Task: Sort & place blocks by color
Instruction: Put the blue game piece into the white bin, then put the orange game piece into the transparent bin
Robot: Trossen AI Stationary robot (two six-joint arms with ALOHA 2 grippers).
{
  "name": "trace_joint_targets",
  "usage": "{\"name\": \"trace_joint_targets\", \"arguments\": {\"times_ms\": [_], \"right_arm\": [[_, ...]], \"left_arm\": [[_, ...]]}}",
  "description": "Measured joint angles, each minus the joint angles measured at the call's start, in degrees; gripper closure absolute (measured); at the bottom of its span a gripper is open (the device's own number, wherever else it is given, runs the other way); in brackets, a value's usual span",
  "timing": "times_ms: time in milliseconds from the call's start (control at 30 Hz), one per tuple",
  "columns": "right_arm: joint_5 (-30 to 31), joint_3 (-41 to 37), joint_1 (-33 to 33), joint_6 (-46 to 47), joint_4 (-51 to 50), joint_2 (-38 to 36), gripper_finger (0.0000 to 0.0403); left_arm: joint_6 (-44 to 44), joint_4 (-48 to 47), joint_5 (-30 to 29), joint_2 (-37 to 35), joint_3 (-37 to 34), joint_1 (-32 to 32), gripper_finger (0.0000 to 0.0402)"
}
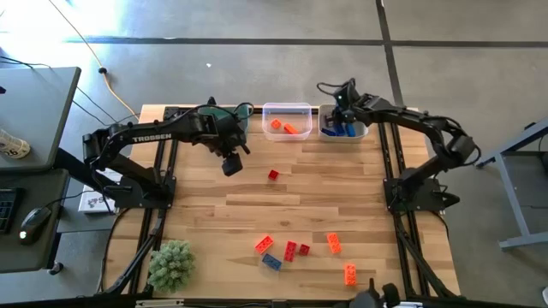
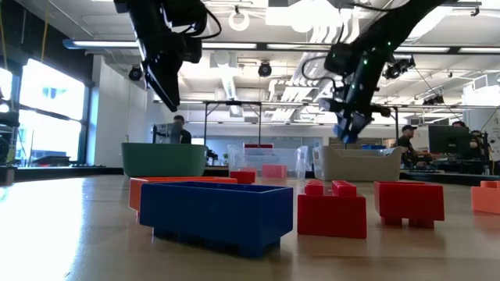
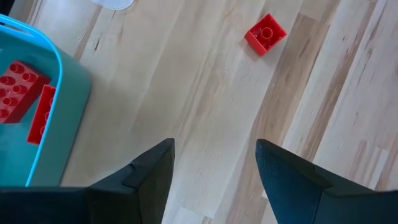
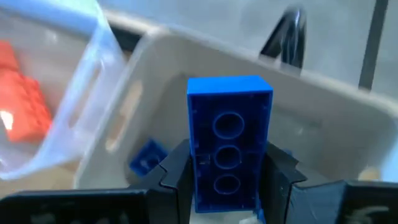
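The right gripper (image 4: 227, 177) clamps a blue brick (image 4: 229, 140) directly above the grey bin (image 4: 348, 134); the left gripper (image 3: 214, 165) hangs open and empty, a red brick (image 3: 265, 33) ahead.

Open lab: exposed ceiling ducts (image 2: 258, 74), people at monitors (image 2: 449, 140).

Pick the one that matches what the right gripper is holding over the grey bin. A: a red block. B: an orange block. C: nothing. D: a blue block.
D: in the right wrist view the right gripper is clamped on a blue block, its hollow underside facing the camera, above the grey bin.
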Motion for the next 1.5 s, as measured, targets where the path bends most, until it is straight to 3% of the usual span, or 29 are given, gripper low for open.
{"name": "trace_joint_targets", "arguments": {"times_ms": [267, 533, 733, 967, 1133, 1333, 1500], "right_arm": [[-2.19, 0.00, -0.61, 2.79, -3.05, 4.21, 0.0280], [-3.21, 0.04, -0.59, 4.71, -3.08, 4.35, 0.0213], [-8.92, 1.74, -0.59, 4.93, -4.60, 4.35, 0.0177], [-8.95, 9.41, 1.89, 4.43, -12.53, 4.33, 0.0175], [-4.62, 16.32, 5.04, 2.58, -18.79, 4.32, 0.0175], [-0.74, 25.57, 7.70, 1.59, -26.36, 4.27, 0.0174], [0.11, 30.73, 9.12, 1.09, -29.17, 4.24, 0.0174]], "left_arm": [[0.45, 1.27, 0.46, 0.00, 0.00, -0.49, 0.0188], [0.46, 1.53, 1.78, 0.00, 0.00, -0.51, 0.0188], [0.46, 1.68, 1.50, 0.00, 0.00, -0.51, 0.0188], [-0.27, 2.08, -1.62, 0.00, 0.00, -0.51, 0.0175], [-6.96, 2.01, -2.57, 0.00, 0.00, -0.51, 0.0152], [-14.74, 2.87, 3.14, 0.00, 0.00, -0.98, 0.0143], [-22.10, 3.85, 3.57, 0.00, 0.02, -3.97, 0.0142]]}}
